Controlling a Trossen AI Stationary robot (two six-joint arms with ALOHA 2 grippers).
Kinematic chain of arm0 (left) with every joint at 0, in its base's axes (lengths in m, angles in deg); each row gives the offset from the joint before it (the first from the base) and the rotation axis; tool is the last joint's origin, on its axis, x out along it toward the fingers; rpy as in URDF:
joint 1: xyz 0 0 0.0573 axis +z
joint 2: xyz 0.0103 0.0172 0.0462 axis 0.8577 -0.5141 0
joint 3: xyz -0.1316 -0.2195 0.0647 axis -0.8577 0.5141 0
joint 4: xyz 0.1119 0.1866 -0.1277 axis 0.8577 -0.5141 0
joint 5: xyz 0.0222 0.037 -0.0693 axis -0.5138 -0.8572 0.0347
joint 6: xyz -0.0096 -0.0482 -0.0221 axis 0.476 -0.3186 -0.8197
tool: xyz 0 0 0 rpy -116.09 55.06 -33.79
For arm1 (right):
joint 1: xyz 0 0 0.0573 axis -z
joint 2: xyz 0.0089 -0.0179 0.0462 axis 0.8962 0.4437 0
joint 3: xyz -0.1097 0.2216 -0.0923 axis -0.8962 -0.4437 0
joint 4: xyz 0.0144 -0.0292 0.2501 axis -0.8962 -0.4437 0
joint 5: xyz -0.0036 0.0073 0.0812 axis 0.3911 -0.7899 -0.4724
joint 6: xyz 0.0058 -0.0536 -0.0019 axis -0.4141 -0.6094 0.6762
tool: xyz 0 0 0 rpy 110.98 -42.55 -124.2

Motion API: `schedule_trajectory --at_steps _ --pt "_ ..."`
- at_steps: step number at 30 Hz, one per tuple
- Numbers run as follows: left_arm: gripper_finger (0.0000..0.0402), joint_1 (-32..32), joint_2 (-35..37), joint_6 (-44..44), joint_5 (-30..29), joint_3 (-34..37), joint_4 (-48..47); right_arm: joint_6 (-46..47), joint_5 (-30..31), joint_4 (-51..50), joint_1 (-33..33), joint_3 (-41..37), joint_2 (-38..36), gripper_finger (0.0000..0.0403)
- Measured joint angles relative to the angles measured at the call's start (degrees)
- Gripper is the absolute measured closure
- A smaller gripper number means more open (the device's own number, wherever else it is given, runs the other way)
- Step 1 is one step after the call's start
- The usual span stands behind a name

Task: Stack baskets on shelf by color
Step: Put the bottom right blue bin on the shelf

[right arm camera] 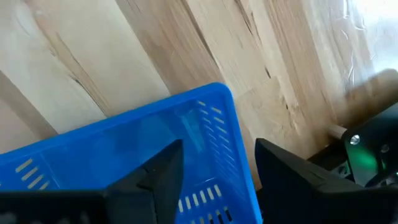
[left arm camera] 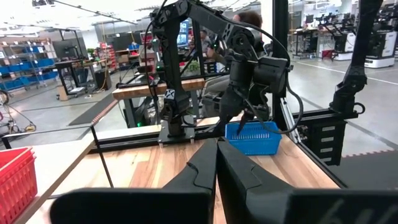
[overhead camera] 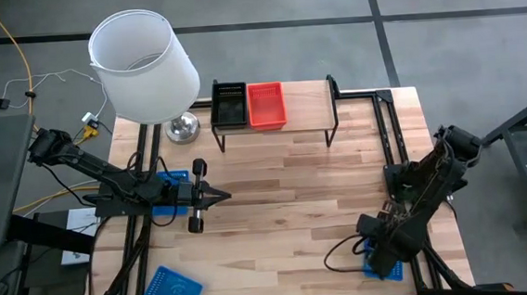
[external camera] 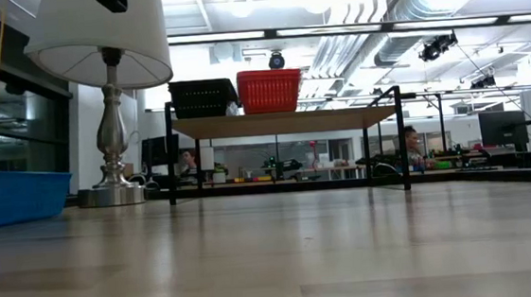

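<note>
My right hand (right arm camera: pixel 214 171) hangs low over the near right corner of the desk (overhead camera: pixel 285 192), fingers spread, straddling the end wall of a blue basket (right arm camera: pixel 149 155). The fingers are on either side of that wall but I cannot confirm that either touches it. My left hand (overhead camera: pixel 213 197) waits over the left middle of the desk, fingers shut on nothing.

The shelf (overhead camera: pixel 307 107) stands at the far edge and carries a black basket (overhead camera: pixel 229 104) and a red basket (overhead camera: pixel 266 104) side by side; no blue basket is on it yet. A second blue basket (overhead camera: pixel 172 291) lies at the near left corner and a third (overhead camera: pixel 169 187) sits under my left arm.

Risks noted:
- The basket sits close to the desk's edge and beside the frame rail. An off-centre closure could push it sideways and off the desk.
- The mesh wall is thin and likely flexible. I judge that a pinch on one end wall would let the basket tilt or swing once lifted.
- The blue stack belongs on the bare right part of the shelf. A low approach could strike the shelf's black legs or nudge the red basket.
- The lamp (overhead camera: pixel 142 63) overhangs the shelf's left end and limits clearance there.
</note>
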Motion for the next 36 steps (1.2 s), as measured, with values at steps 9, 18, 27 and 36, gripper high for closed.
schedule_trajectory --at_steps 9,18,27,36 --pt "0.0401 0.01 0.0 -1.2 0.01 0.0 -0.41 -0.45 -0.1 -2.92 0.0 0.0 0.0 0.0215" --pt "0.0401 0.01 -0.01 -1.31 0.01 0.0 -1.28 -0.48 -1.7 -2.68 0.0 0.0 0.0 0.0215" --pt "0.0401 0.01 -0.02 -1.33 0.01 0.0 -1.31 -1.6 -2.48 -0.52 0.47 -1.95 0.0 0.0215" --pt "0.0401 -0.01 -0.02 -1.33 0.01 0.0 -1.31 -5.73 -3.48 2.24 1.49 -6.1 0.04 0.0215"
